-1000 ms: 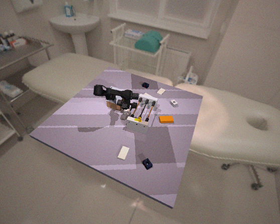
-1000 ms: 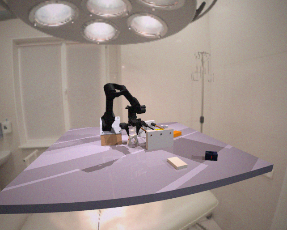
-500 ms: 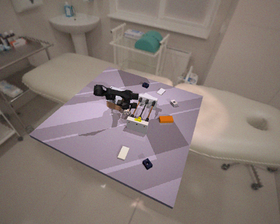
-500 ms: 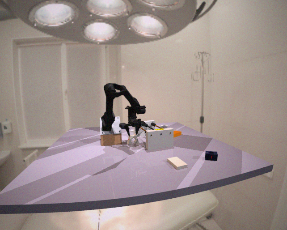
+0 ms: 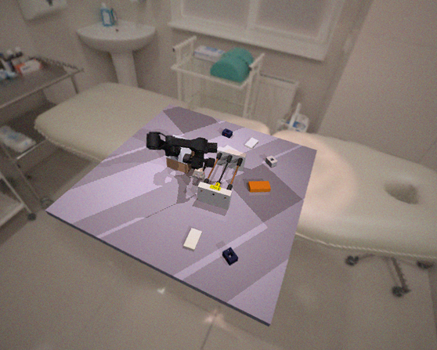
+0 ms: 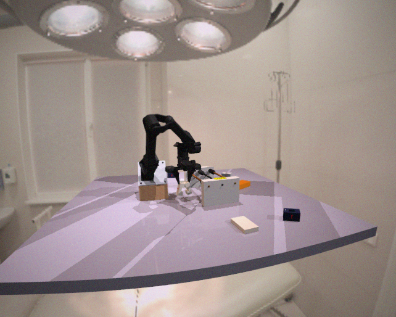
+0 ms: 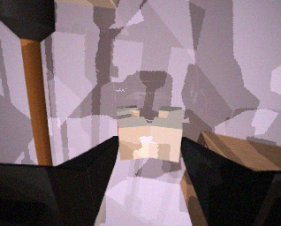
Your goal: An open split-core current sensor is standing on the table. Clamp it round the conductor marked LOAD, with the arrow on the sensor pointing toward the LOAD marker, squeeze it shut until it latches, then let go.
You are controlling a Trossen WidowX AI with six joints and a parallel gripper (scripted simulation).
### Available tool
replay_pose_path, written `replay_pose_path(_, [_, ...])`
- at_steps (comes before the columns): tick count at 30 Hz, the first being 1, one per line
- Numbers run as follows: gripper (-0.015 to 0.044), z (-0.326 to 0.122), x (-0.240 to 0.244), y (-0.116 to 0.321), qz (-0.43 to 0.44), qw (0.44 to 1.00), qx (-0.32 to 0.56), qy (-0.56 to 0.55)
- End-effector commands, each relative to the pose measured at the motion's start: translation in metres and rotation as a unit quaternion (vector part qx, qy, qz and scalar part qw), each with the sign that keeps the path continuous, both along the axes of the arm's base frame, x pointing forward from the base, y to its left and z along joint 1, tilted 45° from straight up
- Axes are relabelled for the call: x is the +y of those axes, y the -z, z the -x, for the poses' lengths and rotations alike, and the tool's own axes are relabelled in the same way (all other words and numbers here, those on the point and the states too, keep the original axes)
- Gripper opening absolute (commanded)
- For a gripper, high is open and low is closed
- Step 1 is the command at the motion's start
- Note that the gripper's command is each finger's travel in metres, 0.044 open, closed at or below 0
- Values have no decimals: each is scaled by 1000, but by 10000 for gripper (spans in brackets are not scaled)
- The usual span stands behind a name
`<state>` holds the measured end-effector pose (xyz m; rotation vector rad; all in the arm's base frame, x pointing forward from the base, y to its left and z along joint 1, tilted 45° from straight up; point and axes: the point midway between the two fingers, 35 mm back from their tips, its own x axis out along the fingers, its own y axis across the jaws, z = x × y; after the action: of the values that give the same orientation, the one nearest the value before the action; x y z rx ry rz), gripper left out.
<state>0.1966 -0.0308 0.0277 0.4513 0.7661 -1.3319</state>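
Note:
The cream and grey split-core sensor stands low beside the rack, its jaws spread. My gripper points down and is shut on it, one black finger at each side. Its arrow cannot be made out. The rack carries three conductors between two plates: two orange-brown ones and a black middle one. A yellow marker sits on the front plate by the middle conductor; its lettering is too small to read. The nearest orange-brown conductor passes left in the wrist view.
A brown block under the arm's base is close to the gripper. An orange block lies beyond the rack. A cream block and a dark blue block are in front.

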Motion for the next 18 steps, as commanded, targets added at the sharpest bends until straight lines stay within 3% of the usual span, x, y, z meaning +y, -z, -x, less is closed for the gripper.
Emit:
replay_pose_path(1, [0,-4,19,-14,-6,1000,-2,-1])
replay_pose_path(18, [0,-5,76,-71,1,1000,1,0])
